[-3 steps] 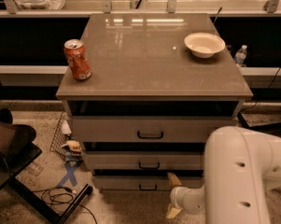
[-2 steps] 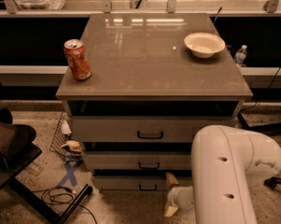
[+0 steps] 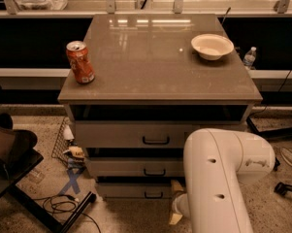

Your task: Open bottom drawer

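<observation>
The cabinet has three grey-beige drawers. The bottom drawer (image 3: 128,190) is the lowest and narrowest, shut, with a small black bar handle (image 3: 154,195). My gripper (image 3: 176,203) is low in front of the cabinet, just right of that handle at the bottom drawer's height. Its two yellowish fingers (image 3: 176,185) stand apart, open and empty. My white arm (image 3: 218,178) hides the right part of the lower two drawers.
On the cabinet top (image 3: 160,67) stand an orange soda can (image 3: 80,62) at the left and a white bowl (image 3: 212,45) at the back right. A dark chair (image 3: 12,154) and cables (image 3: 63,205) lie on the floor at the left. A water bottle (image 3: 250,57) stands behind at the right.
My arm has swung left, now covering more of the drawers' right side. The gripper has shifted slightly left toward the bottom drawer's handle. The drawers have not moved.
</observation>
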